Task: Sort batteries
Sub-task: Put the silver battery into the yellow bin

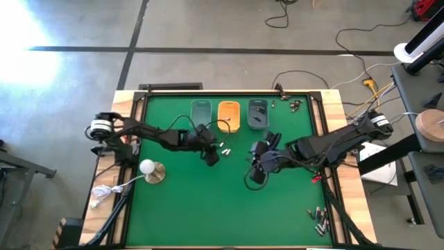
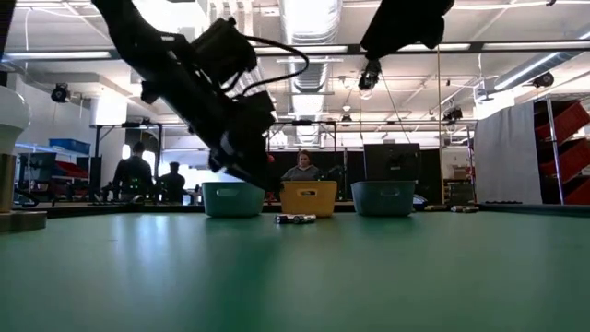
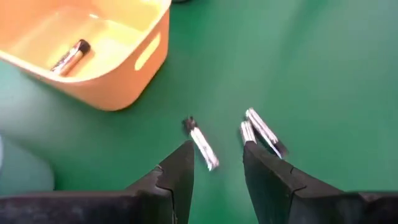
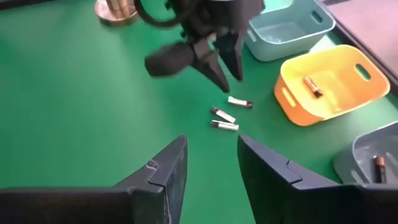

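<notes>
Low view: loose batteries (image 2: 296, 219) tiny, trays' (image 2: 309, 197) contents hidden

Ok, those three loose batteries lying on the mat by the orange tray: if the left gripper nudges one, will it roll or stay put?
The loose batteries are small smooth cylinders lying on their sides on the flat green mat, so a sideways nudge would probably roll one. They look rigid and light. The left gripper hangs open just above them; closing across a cell's length seems safer than pushing.

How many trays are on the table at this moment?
3, in a row at the table's far side: a pale teal tray, an orange tray in the middle, and a grey-blue tray. None looks hidden.
</notes>
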Robot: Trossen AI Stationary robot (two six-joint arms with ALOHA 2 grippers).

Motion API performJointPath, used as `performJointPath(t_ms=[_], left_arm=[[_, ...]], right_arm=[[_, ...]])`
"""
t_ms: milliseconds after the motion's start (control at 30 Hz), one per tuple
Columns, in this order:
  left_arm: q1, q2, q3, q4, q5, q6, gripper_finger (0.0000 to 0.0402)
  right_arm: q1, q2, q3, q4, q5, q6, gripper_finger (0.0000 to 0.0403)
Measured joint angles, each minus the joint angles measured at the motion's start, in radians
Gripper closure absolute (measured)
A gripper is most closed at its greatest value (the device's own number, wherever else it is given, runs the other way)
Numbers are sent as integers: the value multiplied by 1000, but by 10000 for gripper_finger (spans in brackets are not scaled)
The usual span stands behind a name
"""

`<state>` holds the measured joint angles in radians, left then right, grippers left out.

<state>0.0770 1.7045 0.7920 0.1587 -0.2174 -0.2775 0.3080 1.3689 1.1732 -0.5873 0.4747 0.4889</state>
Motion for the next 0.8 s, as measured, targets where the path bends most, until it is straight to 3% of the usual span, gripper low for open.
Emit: performJointPath(t_ms=[200, 333, 467, 800], left_arm=[[0, 123, 73, 8, 21, -66, 284], [0, 183, 94, 8, -34, -134, 284], [-2, 203, 92, 22, -86, -186, 285], [0, 215, 84, 25, -73, -226, 286]], right_arm=[[3, -3, 0, -8, -3, 13, 265], [11, -19, 0, -32, -10, 16, 262], [11, -52, 0, -106, -10, 24, 264], [-41, -129, -1, -149, 50, -63, 280]])
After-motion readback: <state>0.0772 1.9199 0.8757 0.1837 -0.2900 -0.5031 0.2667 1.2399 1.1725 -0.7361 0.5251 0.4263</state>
